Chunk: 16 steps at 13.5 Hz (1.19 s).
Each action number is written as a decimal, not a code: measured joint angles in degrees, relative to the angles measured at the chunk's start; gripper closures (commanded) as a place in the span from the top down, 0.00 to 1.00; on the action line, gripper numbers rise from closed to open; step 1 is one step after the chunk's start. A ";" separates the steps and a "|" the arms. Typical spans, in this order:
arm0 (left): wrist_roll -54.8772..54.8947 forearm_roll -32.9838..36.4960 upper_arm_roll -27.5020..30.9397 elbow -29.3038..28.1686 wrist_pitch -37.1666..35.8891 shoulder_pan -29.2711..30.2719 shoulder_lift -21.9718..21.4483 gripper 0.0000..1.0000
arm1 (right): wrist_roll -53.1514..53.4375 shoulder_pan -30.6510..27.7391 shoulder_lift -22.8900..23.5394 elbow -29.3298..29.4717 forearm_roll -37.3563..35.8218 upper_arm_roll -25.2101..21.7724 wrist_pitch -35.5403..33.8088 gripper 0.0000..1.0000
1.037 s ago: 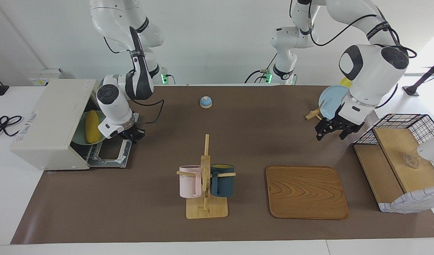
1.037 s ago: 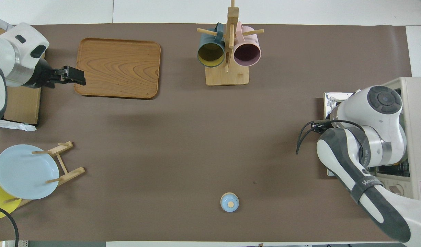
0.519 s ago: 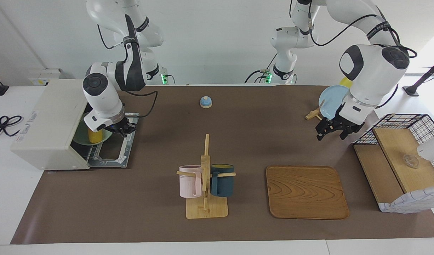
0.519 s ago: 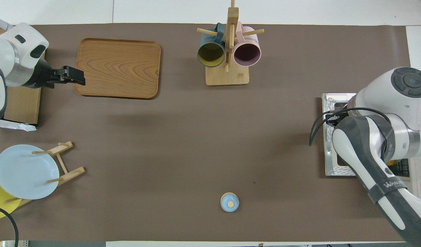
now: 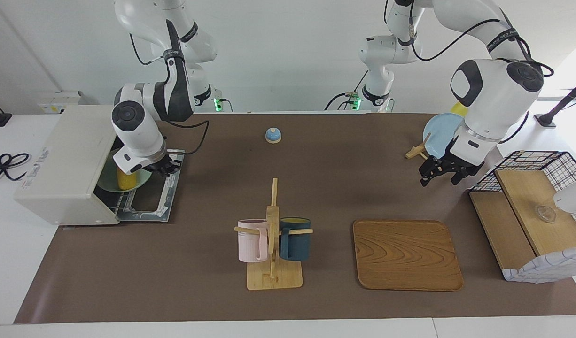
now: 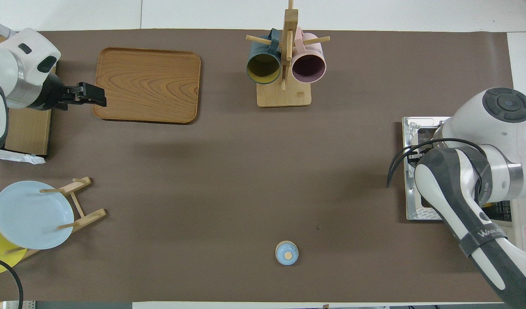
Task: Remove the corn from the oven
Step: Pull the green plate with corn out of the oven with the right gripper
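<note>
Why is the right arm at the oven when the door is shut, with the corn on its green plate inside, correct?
Not quite: the oven door is open, dropped flat onto the table, as the facing view shows. The rest holds: the right gripper is at the oven's mouth, and the corn lies on the green plate inside.

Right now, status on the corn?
Right gripper at oven mouth, over open door. Corn inside, on green plate, part hidden. Left gripper waits.
</note>
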 measured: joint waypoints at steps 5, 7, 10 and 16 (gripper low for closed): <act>0.00 0.00 0.00 0.01 0.02 0.00 0.00 1.00 | 0.03 -1.39 -4.01 -0.43 -3.16 -0.34 -3.62 0.49; 0.00 0.00 0.00 0.01 0.02 0.00 0.00 1.00 | -0.33 -2.75 -4.52 -2.40 -3.21 -0.36 -2.11 0.46; 0.00 0.00 0.02 0.01 0.05 0.06 0.00 1.00 | -0.62 -3.96 -4.80 -6.23 -3.23 -0.37 3.67 0.43; 0.00 0.00 0.13 0.05 0.38 0.10 0.00 1.00 | -2.50 -3.77 -6.76 -10.13 -3.48 -0.26 6.63 0.00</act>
